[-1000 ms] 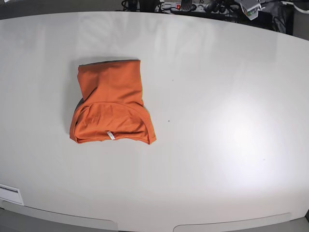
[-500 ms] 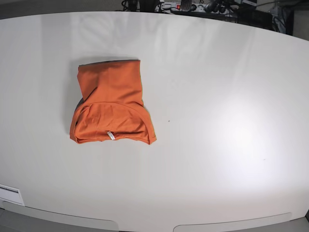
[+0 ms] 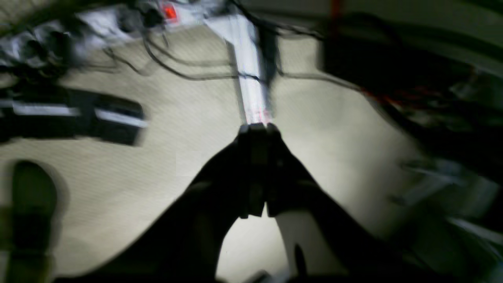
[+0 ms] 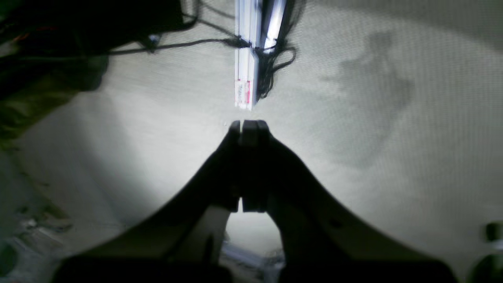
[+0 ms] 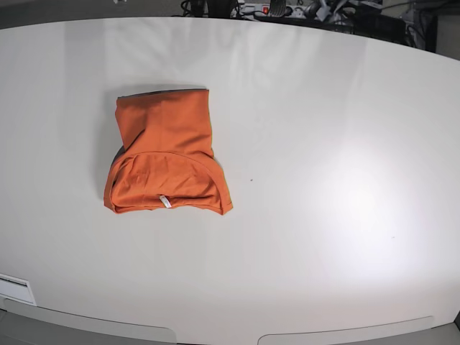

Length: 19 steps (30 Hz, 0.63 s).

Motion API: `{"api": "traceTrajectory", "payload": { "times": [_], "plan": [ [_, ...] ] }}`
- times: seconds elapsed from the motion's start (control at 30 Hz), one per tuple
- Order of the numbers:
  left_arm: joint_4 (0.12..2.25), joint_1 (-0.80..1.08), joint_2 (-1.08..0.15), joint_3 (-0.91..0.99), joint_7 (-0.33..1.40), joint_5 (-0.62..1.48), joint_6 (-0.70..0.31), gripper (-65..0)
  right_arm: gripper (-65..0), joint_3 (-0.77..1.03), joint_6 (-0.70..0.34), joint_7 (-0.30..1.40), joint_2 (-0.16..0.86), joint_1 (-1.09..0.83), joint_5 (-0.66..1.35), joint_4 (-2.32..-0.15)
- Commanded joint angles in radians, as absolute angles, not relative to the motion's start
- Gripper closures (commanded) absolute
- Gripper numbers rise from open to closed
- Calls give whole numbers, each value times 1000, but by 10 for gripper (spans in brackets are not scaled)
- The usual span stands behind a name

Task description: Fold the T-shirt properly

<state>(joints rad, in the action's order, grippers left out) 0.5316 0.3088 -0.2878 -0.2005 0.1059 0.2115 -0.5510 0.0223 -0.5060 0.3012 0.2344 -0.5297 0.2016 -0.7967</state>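
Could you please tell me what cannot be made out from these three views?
- T-shirt, base view: its lower layers, covered by the top fold.
- Left claw, left wrist view: motion blur smears the cables and floor behind it.
- Right claw, right wrist view: shows only floor; the table is out of frame.

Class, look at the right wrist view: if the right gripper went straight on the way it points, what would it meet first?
Probably the white strip with cables lying on the pale floor ahead of the right gripper; depth is unclear, so it may meet the floor first.
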Motion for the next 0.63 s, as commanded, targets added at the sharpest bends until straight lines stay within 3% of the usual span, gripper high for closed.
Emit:
{"api": "traceTrajectory", "payload": {
  "times": [0.0,0.1,0.33,0.6],
  "plan": [
    [497,286,-271,-221,39,183,-515,0,0,-2,-489,276,237,-509,180,-771],
    [437,231,-203,-298,-88,149,-373,0,0,-78,-440,272,204,-428,102,-710],
    [435,216,-130,-488,-76,285,-192,0,0,-210,-245,261,130,-385,17,-700],
    [464,196,-130,-603,-75,342,-163,0,0,-216,-242,261,55,-387,-39,-700]
  ]
}}
